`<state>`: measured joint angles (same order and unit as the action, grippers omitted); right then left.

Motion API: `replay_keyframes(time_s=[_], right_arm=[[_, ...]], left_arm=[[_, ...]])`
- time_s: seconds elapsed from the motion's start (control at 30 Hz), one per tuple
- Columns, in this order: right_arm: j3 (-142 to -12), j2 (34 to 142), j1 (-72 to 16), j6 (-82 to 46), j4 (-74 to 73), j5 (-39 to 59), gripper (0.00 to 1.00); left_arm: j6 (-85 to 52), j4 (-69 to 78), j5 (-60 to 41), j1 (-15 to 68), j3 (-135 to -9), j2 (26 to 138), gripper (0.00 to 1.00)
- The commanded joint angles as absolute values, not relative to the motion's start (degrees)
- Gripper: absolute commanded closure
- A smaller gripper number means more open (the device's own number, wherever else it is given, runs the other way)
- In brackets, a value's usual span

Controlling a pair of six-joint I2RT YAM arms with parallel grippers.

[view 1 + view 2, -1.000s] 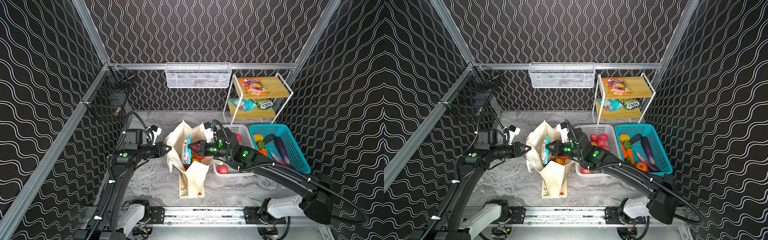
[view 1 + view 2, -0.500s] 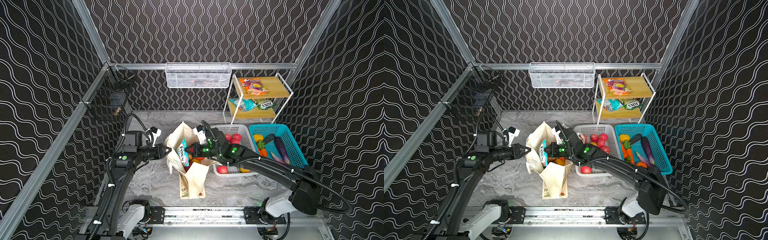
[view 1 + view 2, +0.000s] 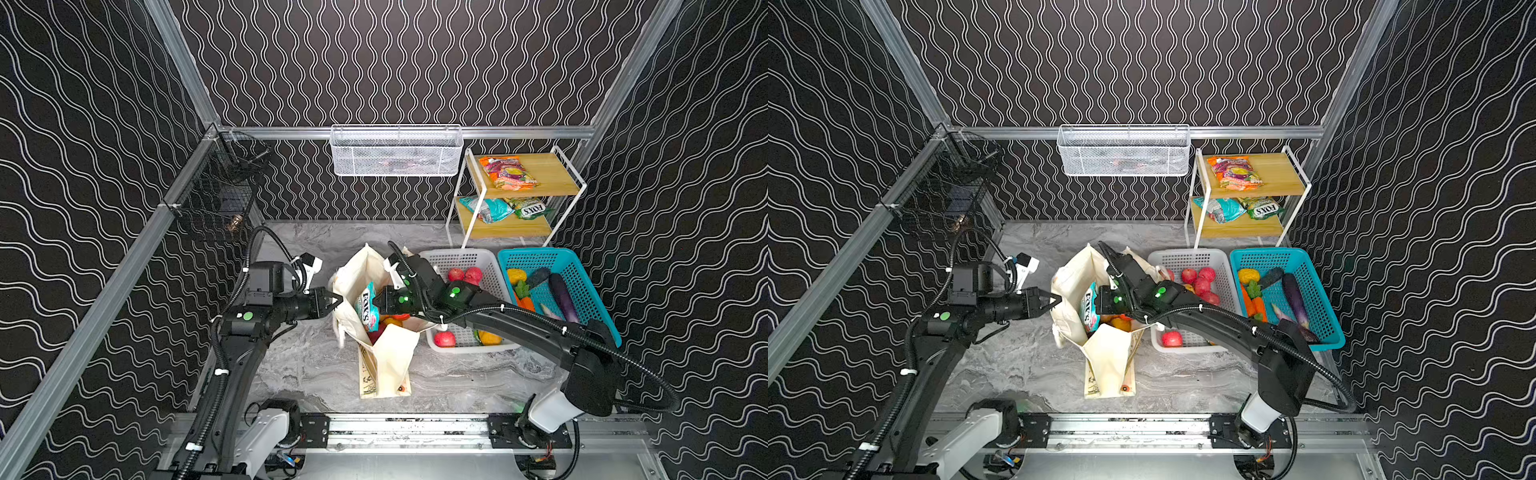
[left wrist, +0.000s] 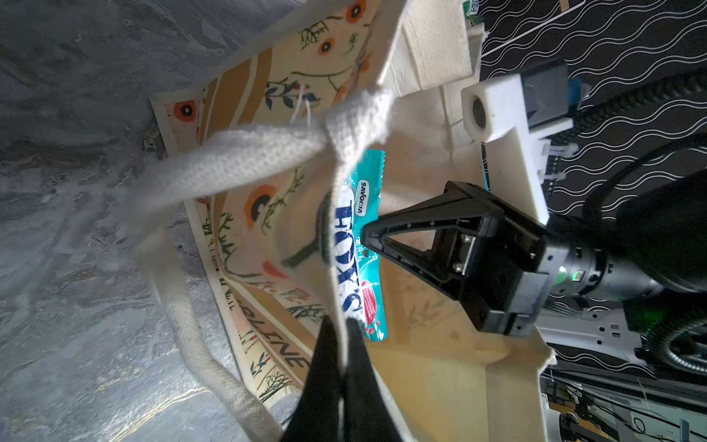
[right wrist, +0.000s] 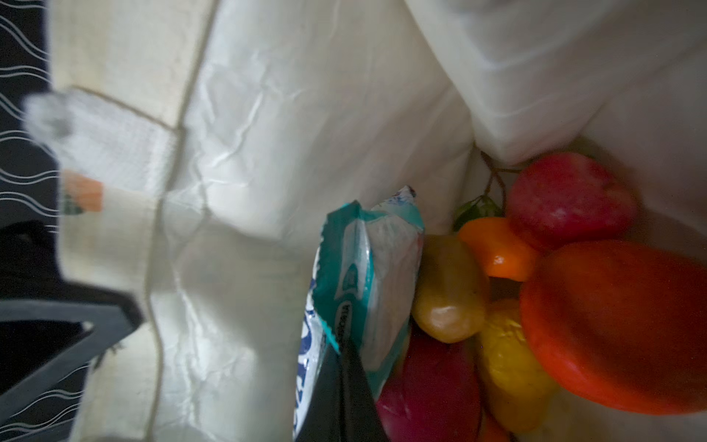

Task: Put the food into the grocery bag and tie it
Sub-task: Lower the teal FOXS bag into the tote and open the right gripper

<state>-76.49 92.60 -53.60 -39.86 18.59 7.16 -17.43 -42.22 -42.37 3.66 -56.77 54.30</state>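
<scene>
R black parallel gripper (image 5: 341,367) clamped on shiny teal FOX'S snack packet (image 5: 363,275), held in mouth of cream flower-print canvas tote bag (image 3: 388,353). L gripper (image 4: 338,336) pinches bag rim, jaws together on cloth. R wrist view shows round red, orange, yellow fruits (image 5: 612,325) on bag bottom.

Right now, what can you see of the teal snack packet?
The teal packet is shiny plastic film with a serrated edge, white-and-blue FOX'S lettering and a red patch. It stands on edge inside the open grocery bag, close to one wall, beside the fruit. The shut right gripper pinches its edge.
</scene>
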Motion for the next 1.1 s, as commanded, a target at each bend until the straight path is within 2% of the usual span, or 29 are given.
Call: replay_keyframes(time_s=[0.0,0.23,0.77,1.07], right_arm=[[-77.9,93.1,-53.7,-38.8,25.6,-0.7,1.00],[-80.2,95.0,-53.7,-37.1,31.1,-8.0,1.00],[-83.2,99.7,-54.1,-36.2,35.4,-11.5,1.00],[-83.0,96.5,-54.6,-34.7,33.2,-10.5,0.78]], left_arm=[[-15.3,-43.2,-43.3,3.7,-57.7,54.1,1.00],[-14.2,-44.5,-42.0,3.6,-57.7,54.1,1.00],[-13.2,-46.0,-41.2,3.6,-58.5,54.4,1.00],[-13.4,-45.3,-41.2,3.6,-58.0,55.2,1.00]])
